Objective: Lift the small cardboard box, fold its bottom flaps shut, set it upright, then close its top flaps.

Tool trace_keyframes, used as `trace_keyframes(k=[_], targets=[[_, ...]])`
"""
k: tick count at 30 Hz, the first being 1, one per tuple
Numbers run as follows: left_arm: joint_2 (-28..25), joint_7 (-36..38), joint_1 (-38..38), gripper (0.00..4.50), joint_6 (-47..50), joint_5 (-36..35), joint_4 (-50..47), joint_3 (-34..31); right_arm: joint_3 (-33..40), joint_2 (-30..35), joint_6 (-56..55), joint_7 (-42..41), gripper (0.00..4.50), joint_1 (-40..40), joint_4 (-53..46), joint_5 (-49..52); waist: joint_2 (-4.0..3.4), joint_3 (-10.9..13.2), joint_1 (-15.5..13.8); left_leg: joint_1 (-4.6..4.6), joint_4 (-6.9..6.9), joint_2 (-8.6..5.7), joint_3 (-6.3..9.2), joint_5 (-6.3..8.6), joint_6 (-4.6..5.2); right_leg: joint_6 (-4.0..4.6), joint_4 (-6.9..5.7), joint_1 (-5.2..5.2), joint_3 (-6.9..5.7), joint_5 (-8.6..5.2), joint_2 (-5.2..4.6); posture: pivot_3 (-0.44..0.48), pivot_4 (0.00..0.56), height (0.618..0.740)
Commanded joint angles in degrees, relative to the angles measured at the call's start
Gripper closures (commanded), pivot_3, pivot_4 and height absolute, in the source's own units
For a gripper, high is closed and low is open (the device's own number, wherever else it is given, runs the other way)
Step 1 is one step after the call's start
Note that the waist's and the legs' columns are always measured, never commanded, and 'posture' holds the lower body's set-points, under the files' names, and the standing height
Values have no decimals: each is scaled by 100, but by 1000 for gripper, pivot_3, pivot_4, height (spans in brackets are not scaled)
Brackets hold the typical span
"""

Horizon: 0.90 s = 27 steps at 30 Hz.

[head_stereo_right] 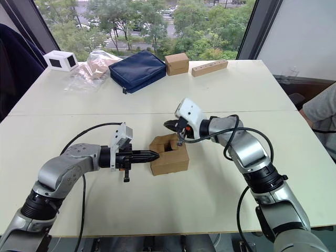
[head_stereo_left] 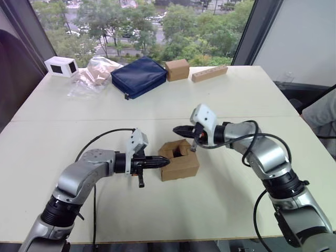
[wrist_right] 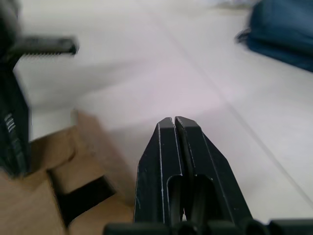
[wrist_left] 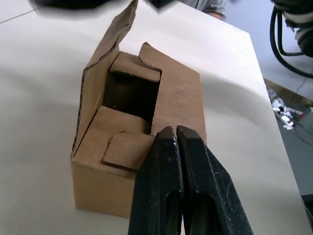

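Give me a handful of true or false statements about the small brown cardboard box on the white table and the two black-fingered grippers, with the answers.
1. The small brown cardboard box stands on the white table with its top flaps fully shut. False: the top is partly open, and one flap stands up.
2. The left gripper has its fingers closed together. True.
3. The right gripper is clamped on a flap. False: it is shut on nothing, beside the box's far edge.
4. The left gripper's tip is at the box's near left top edge. True.
5. A dark blue zipped pouch lies at the far side of the table. True.
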<state>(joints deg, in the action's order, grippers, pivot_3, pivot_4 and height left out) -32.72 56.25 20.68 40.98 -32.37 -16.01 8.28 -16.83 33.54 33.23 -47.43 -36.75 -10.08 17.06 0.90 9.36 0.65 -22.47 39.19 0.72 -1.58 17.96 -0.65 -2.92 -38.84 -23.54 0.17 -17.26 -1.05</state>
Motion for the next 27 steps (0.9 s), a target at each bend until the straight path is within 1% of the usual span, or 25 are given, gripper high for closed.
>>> trace_keyframes(k=[1,5,7,9,11,20,22,27], targets=[[-47,-43,19,4440,-13,-56,-206,-105,109,254,-6,-402,4500,210,-497,130,0,0,-7,1,0,-1,1,0,0,0,0,2,-1,0,-1,0,150,740],[-124,-110,-26,4440,72,-153,-345,-220,265,313,187,-480,4500,422,-798,287,0,0,14,3,0,0,1,0,0,0,2,3,-1,0,-1,0,150,740],[-149,-136,-25,4440,167,-313,-424,-349,321,309,246,-472,4500,531,-874,336,0,0,27,3,-1,1,2,0,0,0,2,2,-1,0,0,0,150,740],[-109,-175,99,4440,308,-595,-437,-579,343,310,278,-431,4500,677,-959,327,0,0,16,4,-1,1,2,0,0,0,2,2,-1,0,0,0,150,740],[-68,-234,262,4440,343,-649,-331,-648,359,274,311,-377,4500,751,-1015,309,0,0,3,4,-1,1,2,0,0,0,2,3,-1,0,-1,0,150,740],[308,-387,544,4440,92,-279,175,-301,355,268,312,-233,4500,900,-1200,212,0,0,4,4,0,-1,2,0,0,0,4,6,-2,0,0,0,150,740],[372,-377,561,4440,-80,-45,291,-74,406,278,324,-154,4500,950,-1268,198,0,0,4,4,0,-1,2,0,0,0,4,6,-2,0,0,0,150,740],[478,-344,478,4440,-498,339,498,191,861,255,338,-36,4500,1031,-1549,490,0,0,1,4,0,-1,2,0,0,0,4,5,-2,0,0,0,150,740]])
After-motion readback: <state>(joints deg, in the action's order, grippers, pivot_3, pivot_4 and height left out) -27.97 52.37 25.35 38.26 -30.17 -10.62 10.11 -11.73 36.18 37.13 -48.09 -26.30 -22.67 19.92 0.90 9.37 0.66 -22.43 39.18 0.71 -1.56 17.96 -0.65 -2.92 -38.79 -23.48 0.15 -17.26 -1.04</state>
